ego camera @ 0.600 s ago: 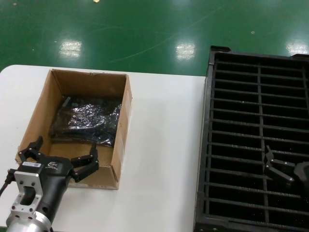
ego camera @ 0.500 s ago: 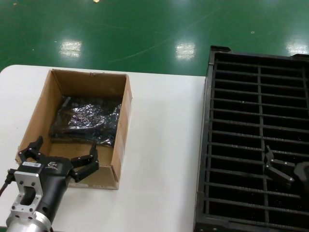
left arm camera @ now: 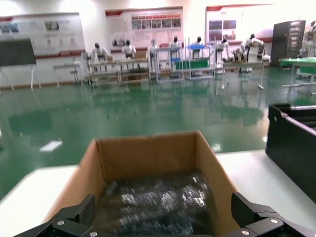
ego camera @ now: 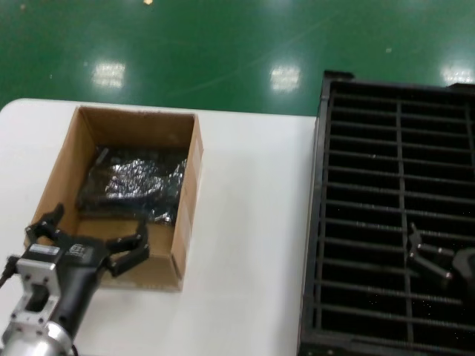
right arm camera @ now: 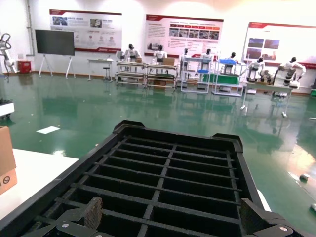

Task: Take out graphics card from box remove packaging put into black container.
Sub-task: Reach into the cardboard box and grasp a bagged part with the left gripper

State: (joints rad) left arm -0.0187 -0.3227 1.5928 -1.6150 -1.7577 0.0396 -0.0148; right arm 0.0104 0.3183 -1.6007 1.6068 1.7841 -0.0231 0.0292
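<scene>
The left tool (ego camera: 90, 231) hangs over the near end of the box (ego camera: 65, 170), its two dark fingers spread wide apart with nothing between them, one tip roughly over the near wall and the other just inside it. Down in the box lies the packaging (ego camera: 137, 185), that crinkly shiny black bag, pushed toward the far half; the graphics card itself I can't make out, so presumably it's inside the bag. Off to the other side, the right tool (ego camera: 429, 259) sits over the black container (ego camera: 322, 222), fingers also open and empty, just waiting above the ribs. From where the left tool is now, my worry is the cardboard: if it goes down as it stands, a finger could land on the near wall and crush it or shove the whole box across the white table (ego camera: 252, 222). The bag looks slippery too, so a pinch on loose plastic alone might lift only a fold and let the card slide or drop back. The box walls are tall relative to the bag, leaving little room to reach without scraping a side. Nothing has been taken out yet.
</scene>
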